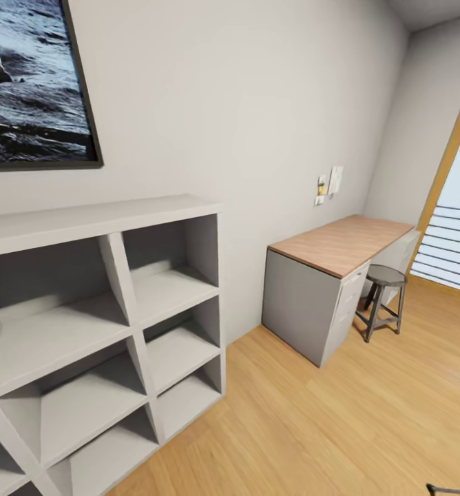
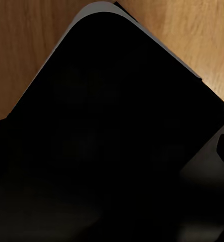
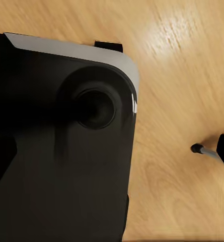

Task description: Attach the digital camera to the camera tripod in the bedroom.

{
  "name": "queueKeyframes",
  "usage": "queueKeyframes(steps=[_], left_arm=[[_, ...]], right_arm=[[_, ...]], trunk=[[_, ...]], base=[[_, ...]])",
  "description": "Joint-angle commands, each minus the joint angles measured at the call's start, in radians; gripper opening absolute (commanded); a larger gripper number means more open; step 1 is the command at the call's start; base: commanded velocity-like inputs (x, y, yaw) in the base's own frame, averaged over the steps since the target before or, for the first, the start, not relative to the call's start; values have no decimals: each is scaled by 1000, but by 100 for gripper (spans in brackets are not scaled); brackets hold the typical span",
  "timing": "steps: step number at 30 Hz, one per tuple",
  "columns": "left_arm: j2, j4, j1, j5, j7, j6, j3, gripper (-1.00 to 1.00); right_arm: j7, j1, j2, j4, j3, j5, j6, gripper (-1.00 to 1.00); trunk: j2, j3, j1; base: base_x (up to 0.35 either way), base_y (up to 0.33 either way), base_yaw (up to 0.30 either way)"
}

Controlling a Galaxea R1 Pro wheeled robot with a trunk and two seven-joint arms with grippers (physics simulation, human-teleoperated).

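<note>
Shelving (image 1: 99, 324), grey and open-fronted, stands against the white wall under a dark-framed sea picture (image 1: 30, 83). Further along are a wood-topped desk (image 1: 340, 244) with grey drawers, a round grey metal stool (image 1: 385, 300) just beside it, and a tall wood-framed window (image 1: 454, 227) at the far end.

Neither the digital camera nor the camera tripod can be picked out with any certainty. A thin dark tip at the head view's lower corner, and a grey rod with a black end (image 3: 205, 151) in the right wrist view, might be a tripod leg, but I cannot tell.

Both wrist views look past a black robot body (image 3: 61, 151) onto the light wood floor (image 3: 182, 75), so whether either gripper is apart or together cannot be told.

The risk here is navigational (the base is hemmed by furniture): turning blind could clip the shelving, or knock that rod-like object over if it is the tripod.
</note>
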Motion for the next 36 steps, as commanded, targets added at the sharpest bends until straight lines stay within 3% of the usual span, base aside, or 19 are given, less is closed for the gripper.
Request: queueKeyframes(steps=[1,36], left_arm=[[1,0,0,0,0,-1,10,100],[-1,-2,0,-12,-8,-2,4,100]], right_arm=[[-1,0,0,0,-8,10,-3,100],[-2,0,0,0,-10,8,-1,100]], trunk=[[0,-1,0],[0,-1,0]], base=[[5,4,-296],[1,0,-295]])
